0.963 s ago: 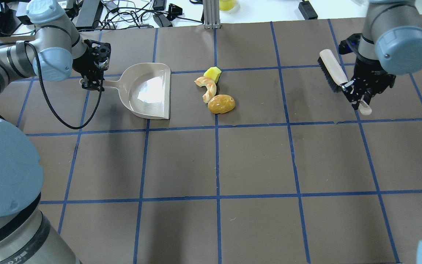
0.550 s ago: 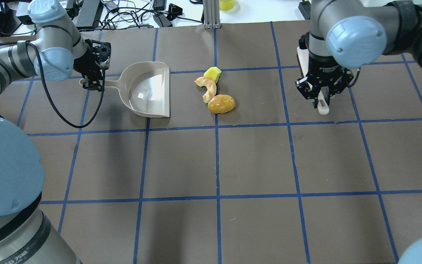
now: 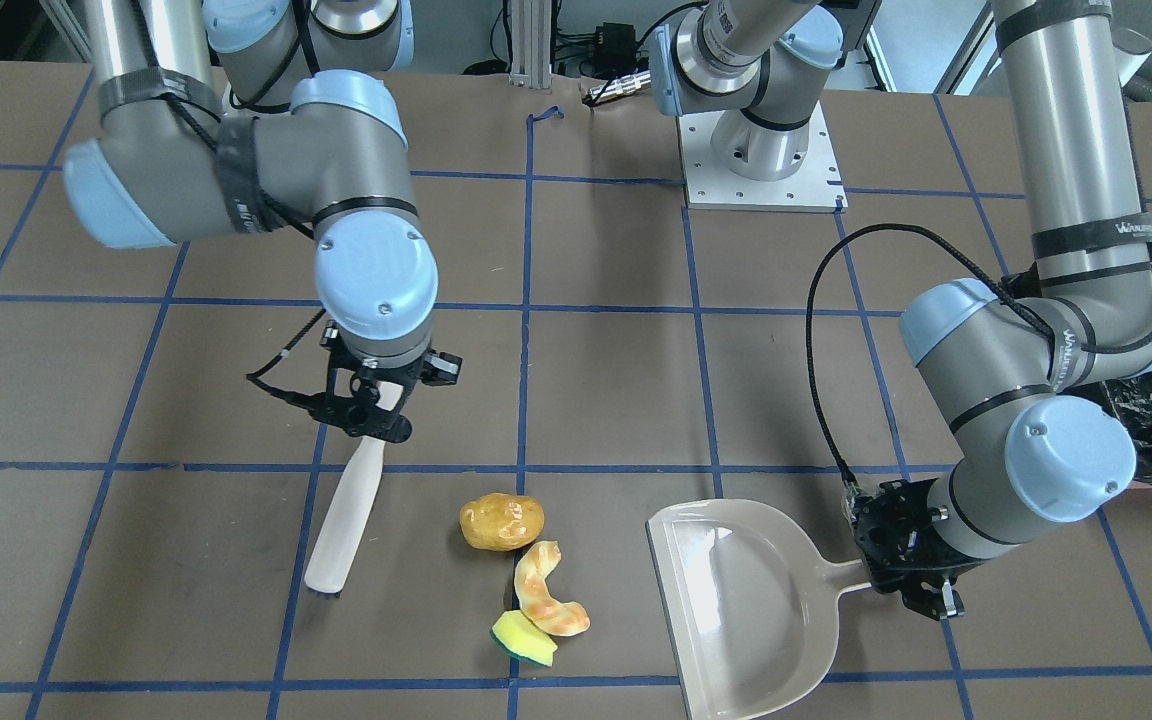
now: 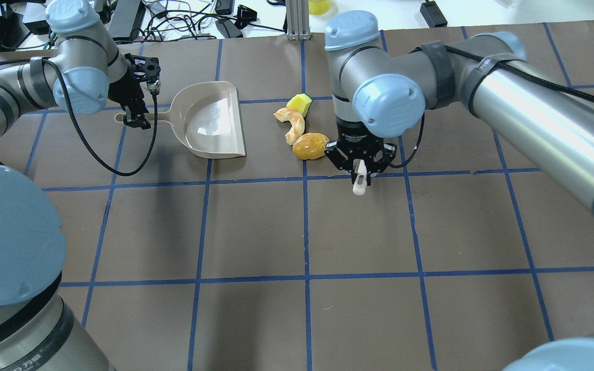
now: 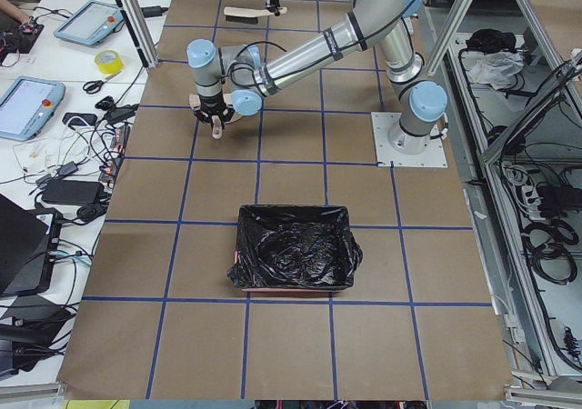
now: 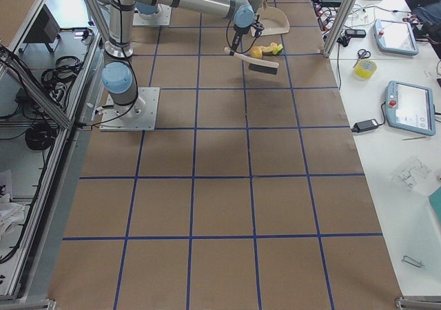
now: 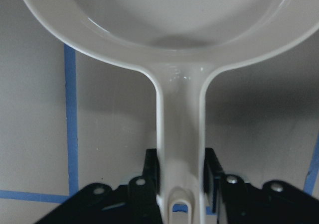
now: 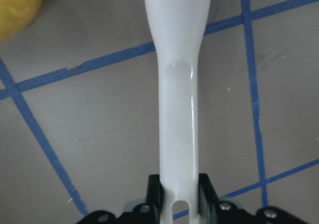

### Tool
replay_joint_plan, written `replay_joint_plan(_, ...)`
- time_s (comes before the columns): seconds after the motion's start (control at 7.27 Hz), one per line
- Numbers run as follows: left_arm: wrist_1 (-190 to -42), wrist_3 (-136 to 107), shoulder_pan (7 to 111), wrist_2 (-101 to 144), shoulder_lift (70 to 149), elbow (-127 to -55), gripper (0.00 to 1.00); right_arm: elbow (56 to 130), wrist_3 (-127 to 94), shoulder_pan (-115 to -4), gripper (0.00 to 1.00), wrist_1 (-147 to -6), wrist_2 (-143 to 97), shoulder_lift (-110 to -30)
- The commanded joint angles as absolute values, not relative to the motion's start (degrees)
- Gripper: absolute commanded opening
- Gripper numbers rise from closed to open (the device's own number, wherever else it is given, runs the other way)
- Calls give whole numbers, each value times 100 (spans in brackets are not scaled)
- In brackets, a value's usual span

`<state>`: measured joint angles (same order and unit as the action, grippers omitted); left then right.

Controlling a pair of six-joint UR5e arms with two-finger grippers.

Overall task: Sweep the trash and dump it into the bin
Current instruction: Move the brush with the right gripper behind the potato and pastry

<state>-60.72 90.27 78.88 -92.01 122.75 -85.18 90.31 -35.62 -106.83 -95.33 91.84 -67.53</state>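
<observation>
Nearest the front-facing camera lies the trash: a yellow sponge with a green side, a curled orange-cream peel against it, and a glossy yellow-brown potato-like lump just behind. Beside them, the beige plastic dustpan faces its mouth toward the pile. The left gripper pinches its handle, judged ready to receive. On the opposite side, the right gripper clamps a cream-handled, black-bristled brush, positioned to push the pile panward. The rectangular bin lined with black plastic bag stands off to the side, beyond the left arm.

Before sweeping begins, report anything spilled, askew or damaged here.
Nothing stands out. The potato-like lump, peel and sponge lie clustered on the table between the brush and the dustpan; the black-lined bin stands upright.
</observation>
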Motion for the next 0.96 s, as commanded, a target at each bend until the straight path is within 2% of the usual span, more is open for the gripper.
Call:
replay_joint_plan(0.0, -6064, 8947, 7901, -9299, 12305, -8517, 0, 9044, -4672, -11082, 0, -9921, 8625, -6549)
replay_joint_plan(0.14, -6064, 8947, 7901, -9308, 12305, -8517, 0, 9044, -4832, -11196, 0, -10367, 8587, -6435)
replay_joint_plan(0.83, -6056, 9017, 8086, -9685, 12252, -8517, 0, 8895, -4554, -11311, 0, -10810, 8429, -6118)
